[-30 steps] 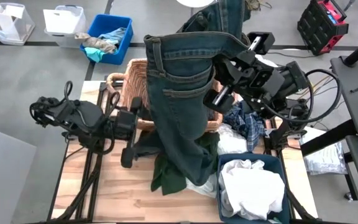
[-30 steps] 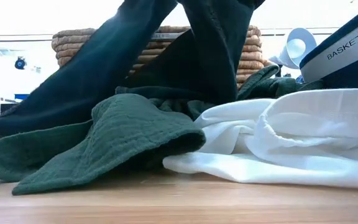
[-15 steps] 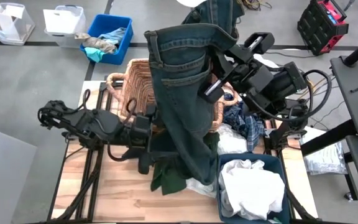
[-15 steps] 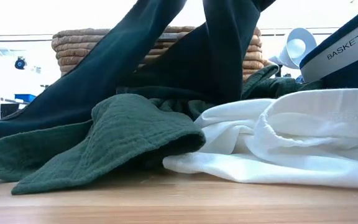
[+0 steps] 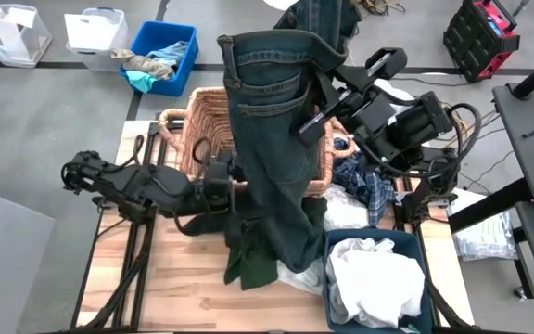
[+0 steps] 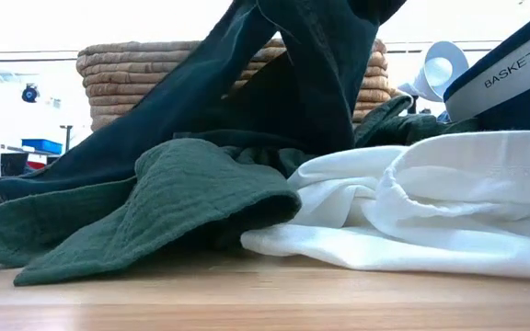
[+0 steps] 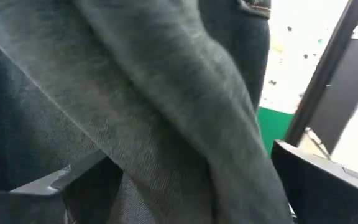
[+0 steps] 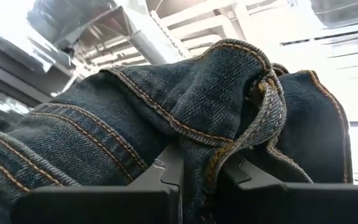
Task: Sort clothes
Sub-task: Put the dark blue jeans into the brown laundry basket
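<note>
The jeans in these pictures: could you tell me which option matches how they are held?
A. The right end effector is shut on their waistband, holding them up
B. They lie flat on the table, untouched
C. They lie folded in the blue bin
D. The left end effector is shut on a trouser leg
A: the right end effector is shut on the waistband seam of the jeans, which hang over the wicker basket; the left end effector stands open around a hanging leg.

Two black arms (image 5: 137,181) — looped dark cables (image 5: 462,139)

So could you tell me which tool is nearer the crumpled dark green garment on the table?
Left. The left tool hangs well above the dark green garment; the right tool is raised over the basket.
</note>
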Available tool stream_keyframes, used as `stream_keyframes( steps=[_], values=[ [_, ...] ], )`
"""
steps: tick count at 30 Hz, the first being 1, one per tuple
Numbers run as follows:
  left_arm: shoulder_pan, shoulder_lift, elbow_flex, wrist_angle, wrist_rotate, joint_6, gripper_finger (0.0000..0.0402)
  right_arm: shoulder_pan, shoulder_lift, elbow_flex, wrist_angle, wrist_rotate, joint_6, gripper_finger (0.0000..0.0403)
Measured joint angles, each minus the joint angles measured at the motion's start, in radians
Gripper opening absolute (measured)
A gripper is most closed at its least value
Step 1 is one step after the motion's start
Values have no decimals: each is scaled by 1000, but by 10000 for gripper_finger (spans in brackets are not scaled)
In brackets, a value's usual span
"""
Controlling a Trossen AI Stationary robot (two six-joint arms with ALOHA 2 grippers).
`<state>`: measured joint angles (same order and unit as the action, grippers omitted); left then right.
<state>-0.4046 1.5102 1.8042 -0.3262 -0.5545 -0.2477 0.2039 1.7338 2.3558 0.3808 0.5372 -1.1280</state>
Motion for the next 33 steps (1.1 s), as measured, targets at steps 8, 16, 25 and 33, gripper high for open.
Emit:
stream_keyframes(
  steps=[8, 16, 25, 33],
  values=[
    [7, 57, 0, 15, -71, 55, 360, 1, 26, -1, 13, 16, -25, 31],
    [17, 108, 0, 117, -145, 201, 195, 1, 28, -1, 47, 16, 4, 31],
    [-26, 60, 14, 204, -101, 296, 12, 6, 18, 2, 59, 27, 35, 31],
    [-137, 47, 284, 195, -46, 428, 4, 11, 18, 2, 46, 109, -15, 30]
  ],
)
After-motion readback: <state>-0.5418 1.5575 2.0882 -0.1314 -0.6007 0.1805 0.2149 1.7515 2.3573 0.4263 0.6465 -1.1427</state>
